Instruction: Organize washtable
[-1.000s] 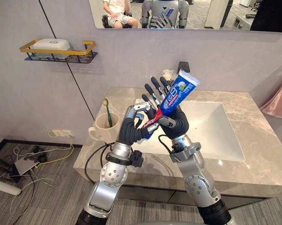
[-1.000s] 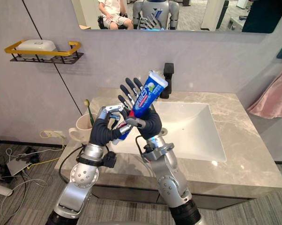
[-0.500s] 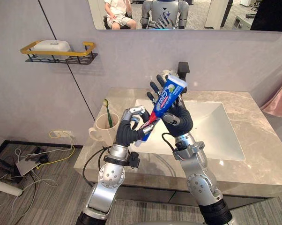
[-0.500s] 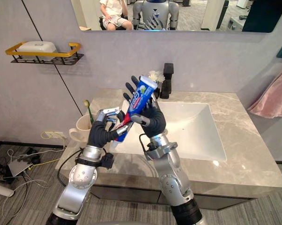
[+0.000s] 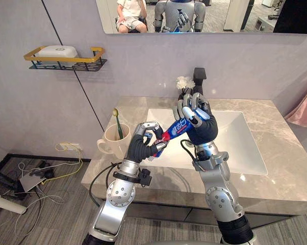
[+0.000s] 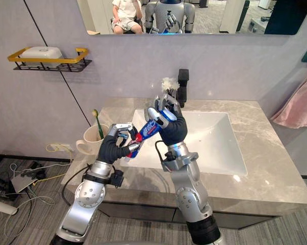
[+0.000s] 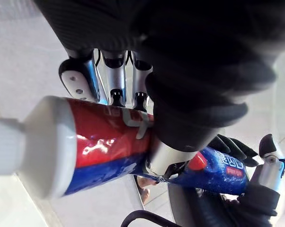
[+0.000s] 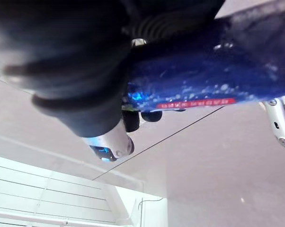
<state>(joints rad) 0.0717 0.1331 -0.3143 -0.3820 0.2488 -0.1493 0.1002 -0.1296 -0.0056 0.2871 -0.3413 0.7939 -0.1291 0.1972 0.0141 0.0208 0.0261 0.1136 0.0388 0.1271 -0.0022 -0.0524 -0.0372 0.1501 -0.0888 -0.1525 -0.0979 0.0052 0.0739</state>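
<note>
Toothpaste tube (image 5: 174, 131), in left hand (image 5: 142, 145), right hand (image 5: 200, 125)

The blue and red plastic toothpaste tube (image 5: 174, 130) with a white cap (image 7: 5, 146) hangs slanted above the grey marble counter (image 5: 108, 162), its cap end low in the curled left hand (image 5: 142, 145), its blue flat end higher, wrapped by the right hand (image 5: 198, 122).

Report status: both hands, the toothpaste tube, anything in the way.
Left hand shut on toothpaste tube, cap end; right hand shut on its other end. Tube aloft, cap end lower. Mug with toothbrush on counter, apart from hands.
</note>
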